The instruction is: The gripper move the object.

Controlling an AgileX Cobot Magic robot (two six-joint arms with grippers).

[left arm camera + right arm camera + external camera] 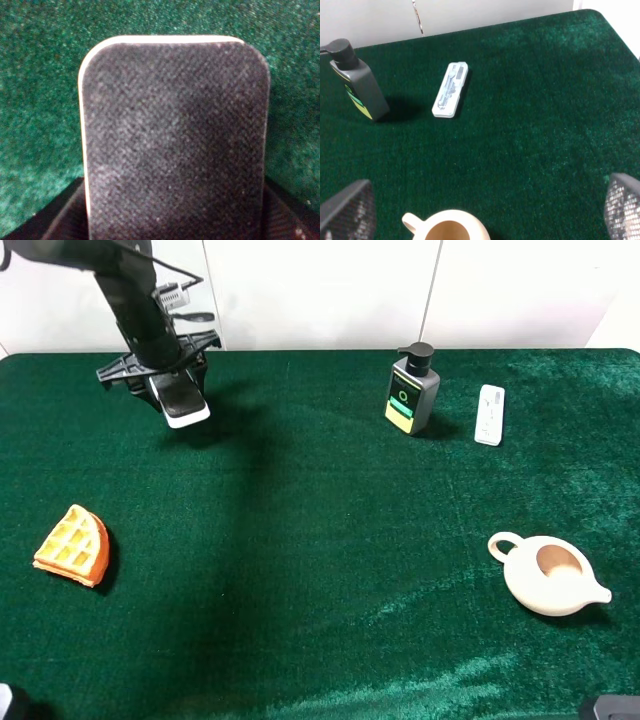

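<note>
Green cloth, far left: object gripped inside left pincer.

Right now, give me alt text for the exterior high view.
The left gripper holds the object, a black-topped block, at the far left of the green table. A waffle piece lies near left, a pump bottle and test strip far right, a cream jug near right.

Dark green velvet covers the table before white wall panels.
</note>
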